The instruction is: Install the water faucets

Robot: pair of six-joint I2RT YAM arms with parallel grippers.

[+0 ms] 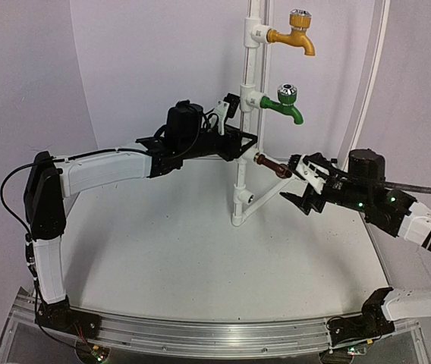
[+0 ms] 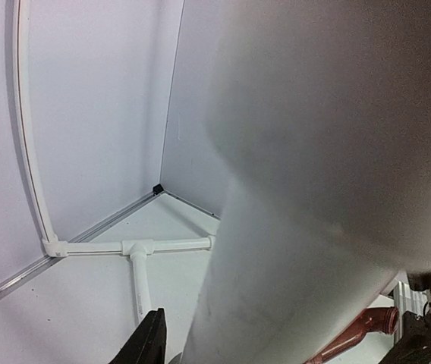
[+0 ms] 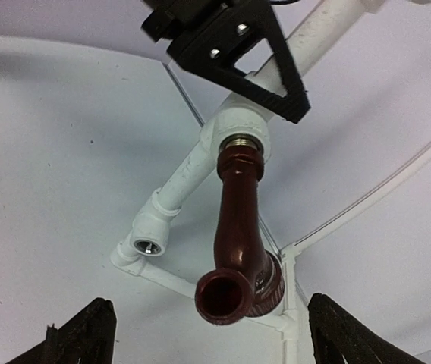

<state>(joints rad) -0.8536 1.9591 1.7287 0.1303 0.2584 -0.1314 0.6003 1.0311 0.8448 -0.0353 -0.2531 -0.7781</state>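
The dark brown faucet [image 1: 272, 165] is sitting socketed in the white pipe stand [image 1: 251, 53], jutting toward 4 o'clock, below the green faucet [image 1: 285, 106]. The right end effector [image 1: 291, 180] is hanging released just beyond it; the left end effector [image 1: 236, 125] is grasping the stand.

White arm links [image 1: 102, 171], black joints [image 1: 45, 201], looping black cable [image 1: 4, 189], green lights [image 1: 361, 203], black right end effector [image 1: 295, 182].

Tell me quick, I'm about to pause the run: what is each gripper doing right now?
Left gripper: closed on the white pipe stand.
Right gripper: open, the brown faucet between its jaws, not gripped.
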